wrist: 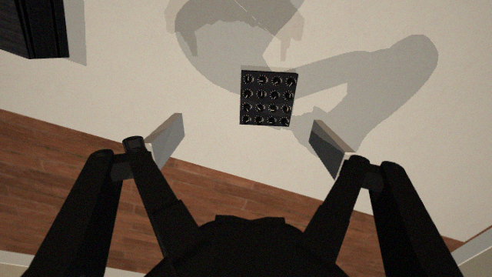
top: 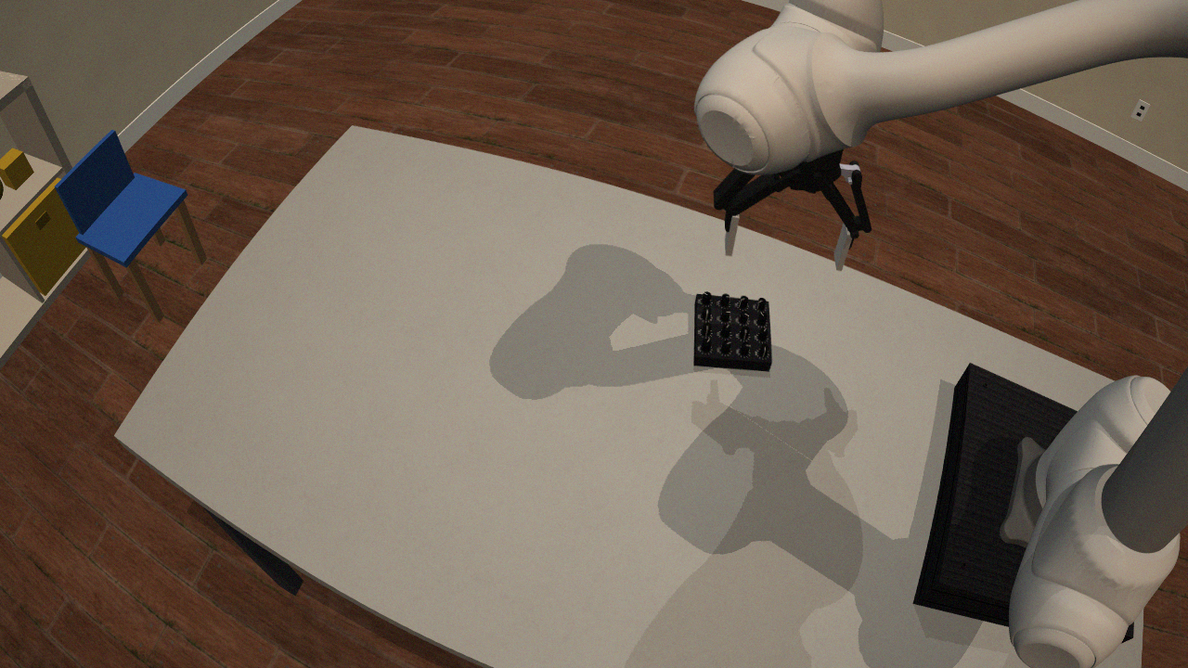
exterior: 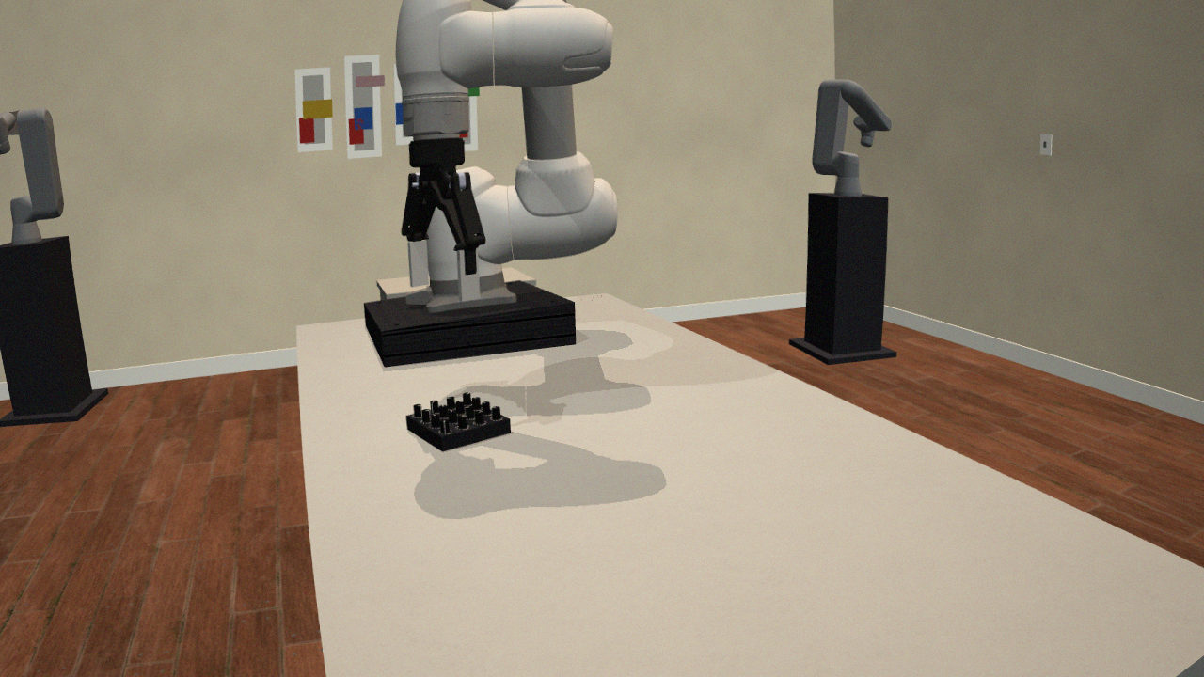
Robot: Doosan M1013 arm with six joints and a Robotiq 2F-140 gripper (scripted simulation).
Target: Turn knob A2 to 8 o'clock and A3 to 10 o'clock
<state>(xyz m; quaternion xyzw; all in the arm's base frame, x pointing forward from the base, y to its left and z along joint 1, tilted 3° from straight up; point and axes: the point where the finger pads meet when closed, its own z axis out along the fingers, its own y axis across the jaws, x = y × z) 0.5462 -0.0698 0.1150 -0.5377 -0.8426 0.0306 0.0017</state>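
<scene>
The black knob box (top: 732, 332) stands on the table with a grid of small black knobs on top. It also shows in the exterior view (exterior: 458, 418) and in the wrist view (wrist: 269, 98), where white lines on the knobs are visible but too small to read. My gripper (top: 785, 243) hangs high above the table's far edge, well above and beside the box. Its fingers are wide open and empty, as also seen in the exterior view (exterior: 439, 252) and in the wrist view (wrist: 247, 142).
The arm's black base plate (top: 988, 498) sits at the table's right end. A blue chair (top: 124, 207) and a shelf with yellow boxes (top: 32, 232) stand off the table at left. Two black pedestals with small arms (exterior: 844, 277) (exterior: 38, 328) stand on the floor.
</scene>
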